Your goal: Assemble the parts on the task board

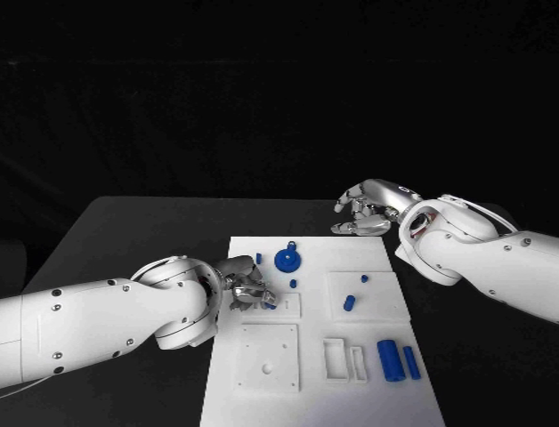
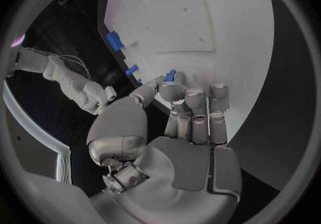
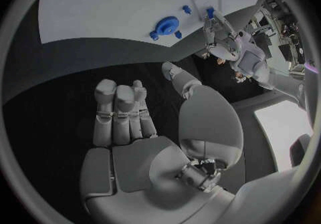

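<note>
In the lower middle of the head view lies the white rectangular task board [image 1: 316,374] on the black surface [image 1: 139,231]. The left silver hand [image 1: 244,286] reaches in from the left edge and sits over the board's left border, about halfway up the plate. Its fingers are drawn together around a small blue part [image 1: 268,305], pinched at the fingertips just above a square raised block; the left wrist view shows the same small blue part [image 2: 170,76] at the tips of the fingers [image 2: 194,101], over the board's edge.

The right silver hand [image 1: 367,206] hovers above the bare surface just beyond the board's upper right corner, well apart from every part. Its fingers are curled inward with nothing between them; in the right wrist view the fingers [image 3: 119,107] lie folded side by side over the dark surface.

On the board, a blue round gear-like part [image 1: 287,260] stands near the top, with a small blue peg [image 1: 293,283] just below it. Right of centre, a short blue cylinder [image 1: 349,302] lies in a shallow square recess, and a tiny blue piece [image 1: 361,279] sits near that recess's upper edge. In the lower right, two long blue cylinders [image 1: 390,358] lie side by side, just beside a white slotted holder [image 1: 344,358]. A white square plate with a small hole [image 1: 270,358] occupies the lower left of the board.
</note>
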